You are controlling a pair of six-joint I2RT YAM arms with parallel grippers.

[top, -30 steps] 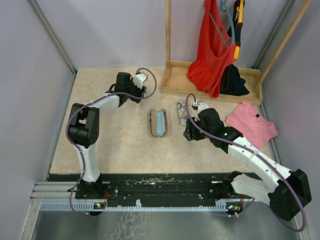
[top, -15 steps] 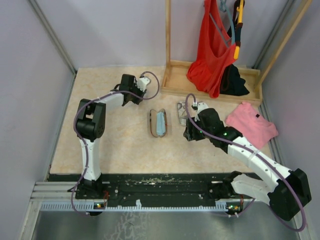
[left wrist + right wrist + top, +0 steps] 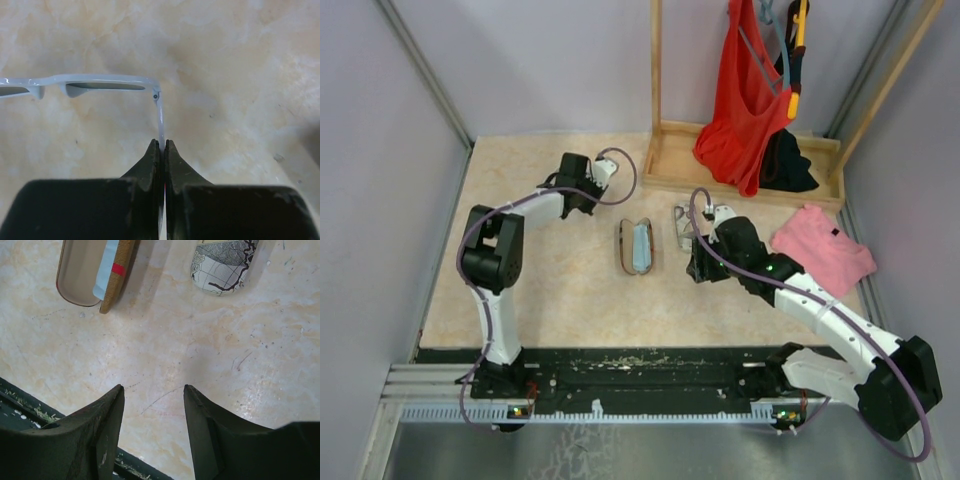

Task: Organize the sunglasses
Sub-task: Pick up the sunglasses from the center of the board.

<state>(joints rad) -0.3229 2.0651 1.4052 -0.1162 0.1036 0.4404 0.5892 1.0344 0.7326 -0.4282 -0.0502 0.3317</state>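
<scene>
Above the table [image 3: 570, 290], the right gripper [image 3: 152, 390] is held parted and empty. Near the back edge, the white sunglasses [image 3: 100, 80] are pinched by one thin temple [image 3: 161, 120] in the closed left gripper [image 3: 161, 149]. They are judged light, brittle and easily twisted.

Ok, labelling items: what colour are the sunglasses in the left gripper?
White; the sunglasses show best in the left wrist view.
</scene>
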